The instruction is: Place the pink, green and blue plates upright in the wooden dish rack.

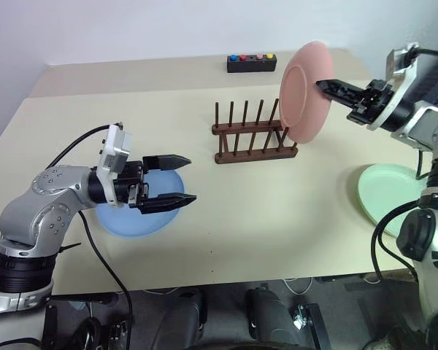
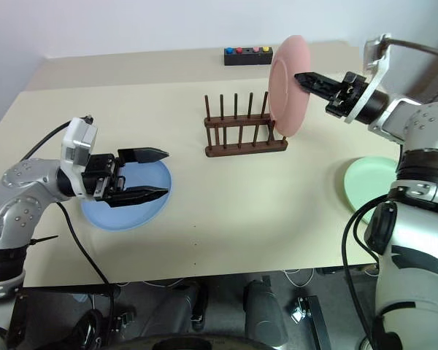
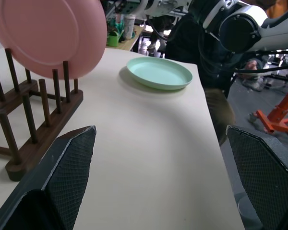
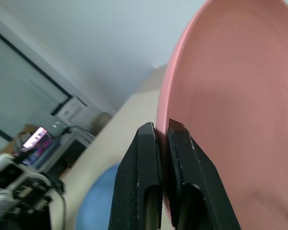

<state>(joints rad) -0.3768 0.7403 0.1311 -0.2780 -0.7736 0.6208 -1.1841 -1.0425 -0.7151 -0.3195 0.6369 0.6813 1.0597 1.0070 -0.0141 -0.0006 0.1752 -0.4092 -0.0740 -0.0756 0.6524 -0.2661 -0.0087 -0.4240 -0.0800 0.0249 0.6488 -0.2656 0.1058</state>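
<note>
First plate going in: right gripper (image 1: pixel 323 85) has its jaws pinching the pink plate (image 1: pixel 301 95) by the rim, upright over the right end of the wooden dish rack (image 1: pixel 252 138), mid-counter. Next it probably needs lowering between pegs. Left gripper (image 1: pixel 181 178) spread wide over the blue plate (image 1: pixel 124 220); green plate (image 1: pixel 383 189) at the counter's right edge.

Two black fingers of the right pincer (image 4: pixel 164 130) pinch the pink plate (image 4: pixel 235 105) rim; a blue plate (image 4: pixel 97 203) lies beyond, on the bench (image 4: pixel 110 143).
</note>
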